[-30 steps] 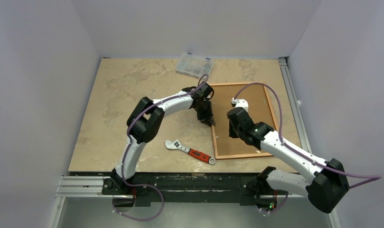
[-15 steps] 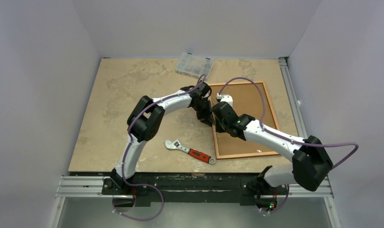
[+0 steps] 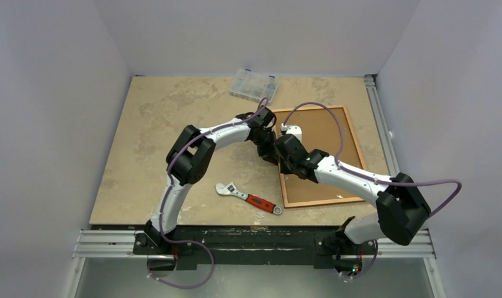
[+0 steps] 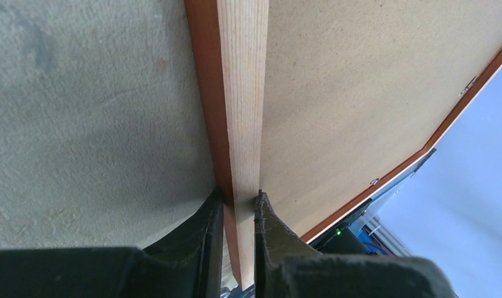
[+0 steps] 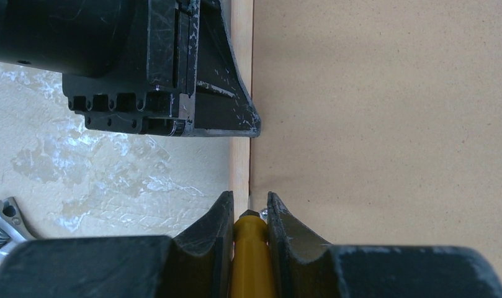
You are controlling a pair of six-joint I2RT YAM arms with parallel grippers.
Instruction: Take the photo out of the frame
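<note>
Lying back-up on the mottled beige tabletop (image 3: 174, 124), the large thin rectangular frame of red-orange wood (image 3: 356, 155) sits toward 3 o'clock from the table's middle. Its long axis runs from 12 to 6 o'clock, with the near end leaning slightly toward 5. A plain brown fibreboard backing board (image 3: 319, 133) fills the frame and faces up.

The left gripper (image 4: 239, 197) reaches in from 9 o'clock and meets the frame's left long rail about halfway along. In the left wrist view its two black fingers (image 4: 205, 230) straddle that rail. One presses the red-orange outer face and the other the pale bare-wood back, so the jaws stand narrow and clamped on the frame.

The right gripper (image 5: 249, 198) lies over the backing board at the same rail, just beside the left gripper. Its jaws are drawn in tight around a yellow cylindrical tool with a dark pointed tip (image 5: 251, 248). The tip sits at the seam between the pale rail and the backing board. From the right wrist view, the left gripper's black body lies ahead and to the left at about 11 o'clock, resting over the rail.

A silver adjustable wrench with a red handle (image 3: 248, 198) lies on the table at about 7 o'clock from the left gripper, apart from the frame's near-left corner. Its head points to 10 o'clock and its handle to 4. A clear plastic compartment box (image 3: 253, 84) rests near the far edge at 12 o'clock.
</note>
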